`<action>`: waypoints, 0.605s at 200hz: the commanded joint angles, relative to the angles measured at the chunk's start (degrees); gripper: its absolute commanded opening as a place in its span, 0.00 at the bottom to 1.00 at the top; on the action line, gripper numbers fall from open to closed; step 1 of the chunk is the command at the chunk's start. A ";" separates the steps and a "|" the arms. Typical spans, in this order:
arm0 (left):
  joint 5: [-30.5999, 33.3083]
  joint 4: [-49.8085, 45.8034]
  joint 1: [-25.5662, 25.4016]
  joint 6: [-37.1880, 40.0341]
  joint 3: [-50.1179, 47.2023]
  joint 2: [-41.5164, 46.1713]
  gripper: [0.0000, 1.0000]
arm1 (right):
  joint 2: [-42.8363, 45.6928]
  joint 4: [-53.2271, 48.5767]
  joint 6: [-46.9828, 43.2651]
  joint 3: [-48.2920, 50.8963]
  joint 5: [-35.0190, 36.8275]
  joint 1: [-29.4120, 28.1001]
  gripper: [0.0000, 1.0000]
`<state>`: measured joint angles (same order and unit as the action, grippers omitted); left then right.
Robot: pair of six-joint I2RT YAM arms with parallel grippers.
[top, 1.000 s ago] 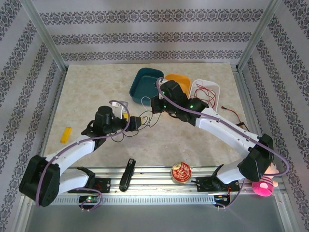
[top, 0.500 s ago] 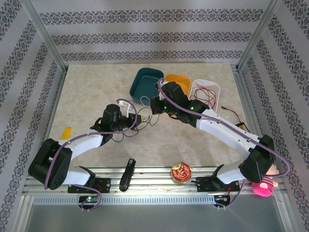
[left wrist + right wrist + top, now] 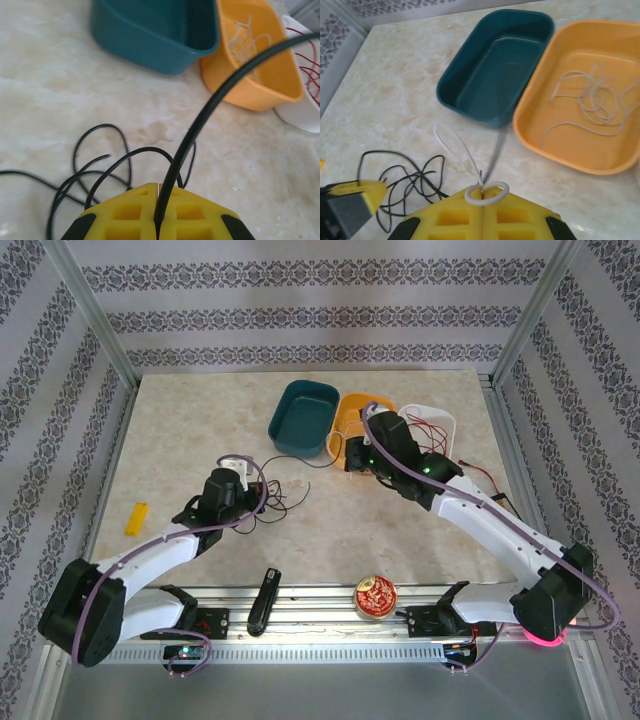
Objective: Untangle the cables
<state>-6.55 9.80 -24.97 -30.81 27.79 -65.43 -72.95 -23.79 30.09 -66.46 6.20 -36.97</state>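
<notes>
On marble table [image 3: 45,75], left gripper [image 3: 158,194] pinches black cable [image 3: 210,105].

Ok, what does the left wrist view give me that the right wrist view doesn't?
Left wrist: the left gripper shut on the black cable, which rises up and to the right, plus the white tray holding a red cable.
Right wrist: the right gripper shut on a white cable loop, and the teal bin's bare floor.
Both: the teal bin, the orange bin with a coiled white cable in it, and the black cable's loops on the table.
</notes>
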 commanded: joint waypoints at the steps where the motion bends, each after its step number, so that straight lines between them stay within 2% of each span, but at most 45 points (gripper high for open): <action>1: 5.43 -5.55 1.44 -2.41 -1.59 3.22 0.00 | 2.47 -0.62 1.11 1.45 2.59 1.26 0.05; 30: 6.18 -7.91 2.34 -2.06 -1.70 6.19 0.00 | 3.50 -0.65 1.29 2.37 2.16 1.97 0.06; 66: 10.08 -12.59 3.42 -2.48 -1.24 9.27 0.00 | 4.02 -1.50 0.88 2.73 3.26 2.35 0.00; 94: 12.71 -18.93 6.23 -2.87 -0.15 11.27 0.00 | 5.08 -2.69 0.57 3.16 5.20 3.25 0.00; 121: 12.54 -21.00 8.62 -2.55 -0.72 14.52 0.00 | 6.04 -3.95 0.54 3.78 6.10 4.73 0.00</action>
<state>3.90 -5.89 -18.17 -32.91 26.48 -53.93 -68.84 -25.63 30.52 -63.55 9.67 -33.47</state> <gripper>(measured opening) 0.047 0.041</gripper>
